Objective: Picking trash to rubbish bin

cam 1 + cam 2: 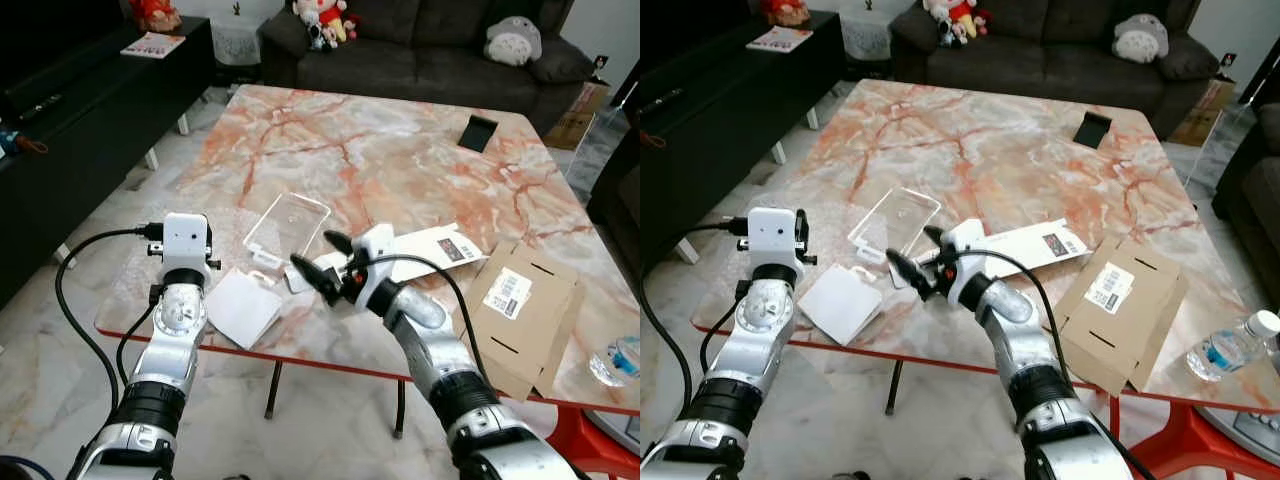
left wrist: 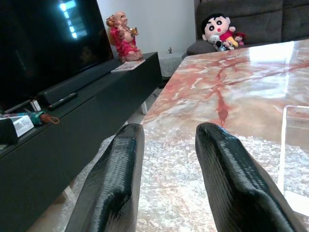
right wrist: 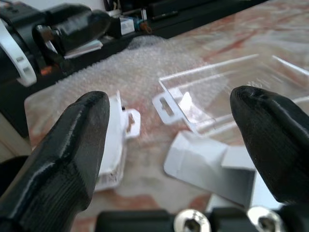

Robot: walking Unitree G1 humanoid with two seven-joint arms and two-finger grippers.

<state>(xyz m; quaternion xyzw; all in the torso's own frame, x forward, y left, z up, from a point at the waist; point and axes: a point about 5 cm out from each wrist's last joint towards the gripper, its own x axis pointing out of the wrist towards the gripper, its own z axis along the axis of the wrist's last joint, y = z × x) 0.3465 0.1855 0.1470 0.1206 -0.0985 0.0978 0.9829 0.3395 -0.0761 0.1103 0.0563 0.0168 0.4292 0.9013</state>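
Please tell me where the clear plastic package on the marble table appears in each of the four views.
Left eye view: clear plastic package, centre-left on the table, beyond the right tool.
Right eye view: same place.
Left wrist view: its edge at the right border.
Right wrist view: upper middle, between the fingers.
Shared landmark: the bubble wrap under the package.

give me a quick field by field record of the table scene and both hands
surface: marble table
left hand: open, at the table's near left edge, over bubble wrap
right hand: open, fingers spread, short of the clear plastic tray
other trash: white card, long white box, flattened cardboard box
far side: black object
near right: water bottle
rubbish bin: cannot tell
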